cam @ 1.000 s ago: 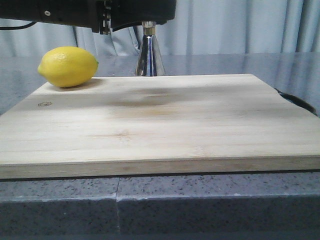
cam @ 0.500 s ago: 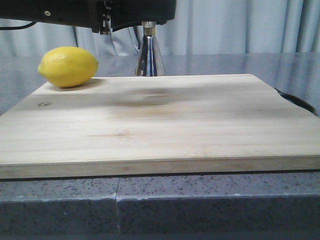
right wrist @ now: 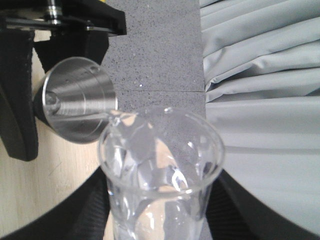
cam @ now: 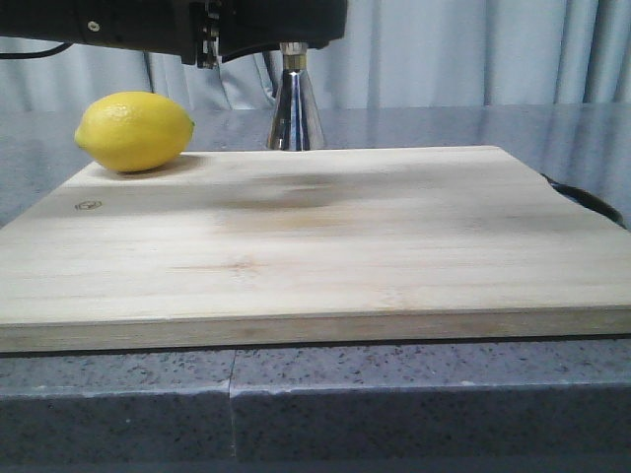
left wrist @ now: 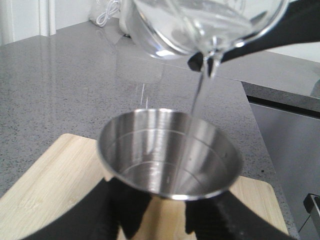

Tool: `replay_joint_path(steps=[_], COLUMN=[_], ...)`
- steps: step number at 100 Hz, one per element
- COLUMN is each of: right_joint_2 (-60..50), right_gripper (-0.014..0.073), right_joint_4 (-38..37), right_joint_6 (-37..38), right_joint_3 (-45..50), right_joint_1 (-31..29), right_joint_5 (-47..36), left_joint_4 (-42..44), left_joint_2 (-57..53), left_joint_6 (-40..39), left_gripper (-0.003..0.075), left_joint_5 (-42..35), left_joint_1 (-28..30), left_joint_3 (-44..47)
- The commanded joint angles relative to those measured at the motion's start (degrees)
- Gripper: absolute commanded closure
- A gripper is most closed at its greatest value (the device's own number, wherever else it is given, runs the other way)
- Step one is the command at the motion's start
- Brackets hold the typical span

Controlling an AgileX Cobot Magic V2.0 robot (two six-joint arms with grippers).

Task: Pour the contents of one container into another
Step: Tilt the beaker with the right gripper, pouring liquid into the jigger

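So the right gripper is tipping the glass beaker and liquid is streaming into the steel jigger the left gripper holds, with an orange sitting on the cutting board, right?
Not quite: the fruit on the wooden cutting board is a yellow lemon, as the front view shows. The rest holds: the right gripper tips the glass beaker and a thin stream falls into the steel jigger held by the left gripper.

The clear glass beaker [left wrist: 200, 25] is tilted, lip down, above the jigger [left wrist: 167, 152]; a thin stream of clear liquid falls from its lip into the polished steel jigger's open upper cone, which stands upright.
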Motion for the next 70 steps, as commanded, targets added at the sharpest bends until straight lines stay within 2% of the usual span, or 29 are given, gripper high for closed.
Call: replay_joint_path(steps=[1,70], right_joint_2=[-1.75,-1.75], right_gripper=[0.0325,0.0325], right_joint_4=[-1.93,-3.34], right_joint_6=[-1.6,-7.48], right_joint_3=[-2.12,-2.12], right_joint_1=[0.08,0.08], right_joint_5=[-4.38,-5.36], left_joint_4=[-5.11,-5.11], left_joint_2=[-2.72,-2.72], left_joint_6=[-0.43,-0.43], left_gripper=[0.0461,0.0461], left_joint_5=[5.5,5.5], left_joint_1=[-0.41,-0.41], left_joint_3=[-1.7,-1.7])
